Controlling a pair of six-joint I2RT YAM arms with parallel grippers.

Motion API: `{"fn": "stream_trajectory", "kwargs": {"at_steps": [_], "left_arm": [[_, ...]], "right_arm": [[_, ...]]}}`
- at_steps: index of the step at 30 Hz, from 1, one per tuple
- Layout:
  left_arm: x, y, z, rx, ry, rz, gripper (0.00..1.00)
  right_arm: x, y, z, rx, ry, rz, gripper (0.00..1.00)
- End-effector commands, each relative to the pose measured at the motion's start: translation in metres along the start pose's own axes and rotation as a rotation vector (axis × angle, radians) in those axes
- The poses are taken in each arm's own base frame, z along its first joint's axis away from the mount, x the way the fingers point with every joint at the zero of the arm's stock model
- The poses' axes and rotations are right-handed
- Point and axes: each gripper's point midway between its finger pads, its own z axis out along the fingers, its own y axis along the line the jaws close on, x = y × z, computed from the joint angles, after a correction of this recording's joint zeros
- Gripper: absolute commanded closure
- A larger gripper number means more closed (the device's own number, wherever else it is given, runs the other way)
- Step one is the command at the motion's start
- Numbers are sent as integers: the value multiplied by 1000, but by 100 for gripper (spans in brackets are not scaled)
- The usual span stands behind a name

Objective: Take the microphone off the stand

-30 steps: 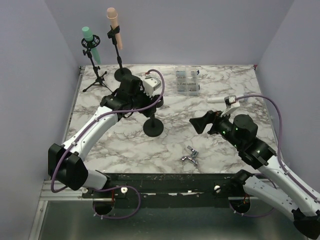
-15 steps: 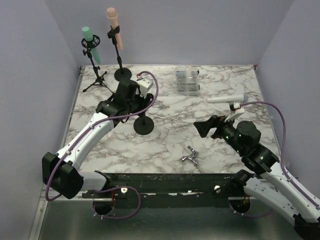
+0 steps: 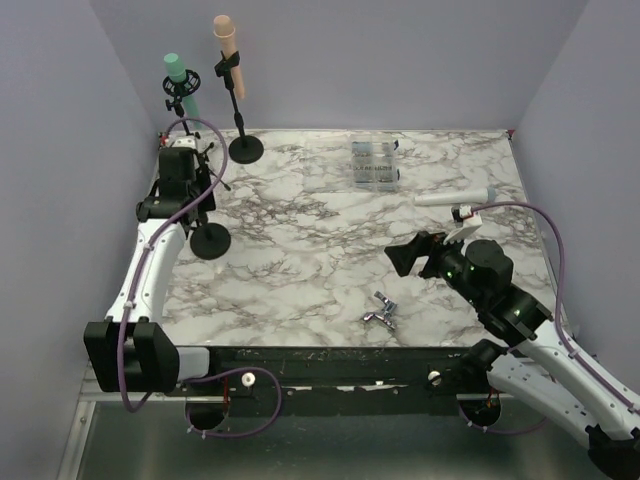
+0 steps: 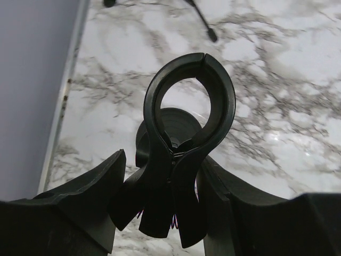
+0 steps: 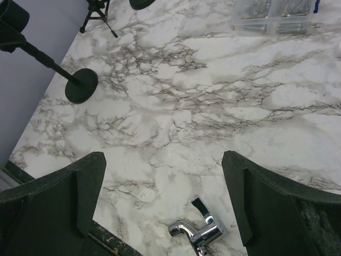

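Note:
A white microphone [image 3: 452, 197] lies flat on the marble table at the back right, apart from any stand. My left gripper [image 3: 185, 183] is near the table's left edge, shut on the spring clip [image 4: 189, 106] of a black microphone stand. The clip's ring is empty. The stand's round base [image 3: 210, 240] rests on the table below it and also shows in the left wrist view [image 4: 170, 125]. My right gripper [image 3: 405, 255] is open and empty, held above the table [image 5: 165, 170] at the front right. The stand shows far left in the right wrist view [image 5: 81, 85].
A green microphone [image 3: 182, 85] on a tripod stand and a peach microphone [image 3: 228, 45] on a round-base stand are at the back left. A clear plastic box [image 3: 375, 163] sits at the back middle. A chrome tap fitting [image 3: 380, 310] lies near the front edge, under my right gripper [image 5: 200, 232].
My left arm has carried the empty stand from the table's middle to the left edge. My right arm has barely moved.

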Motion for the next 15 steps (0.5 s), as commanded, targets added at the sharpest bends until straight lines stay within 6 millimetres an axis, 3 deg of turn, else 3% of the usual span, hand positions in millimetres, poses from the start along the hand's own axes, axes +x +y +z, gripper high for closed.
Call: {"fn": "stream_trajectory", "kwargs": {"at_steps": [1, 5, 11, 15], "left_arm": [[-27, 71, -6, -219, -103, -184, 100], [-21, 107, -6, -290, -109, -276, 100], [-7, 135, -8, -419, -121, -299, 100], [-1, 134, -2, -389, -117, -327, 99]], "right_arm": [[1, -1, 1, 12, 3, -5, 0], [7, -3, 2, 16, 19, -3, 0], [7, -3, 3, 17, 30, -5, 0], [11, -2, 5, 8, 38, -7, 0]]}}
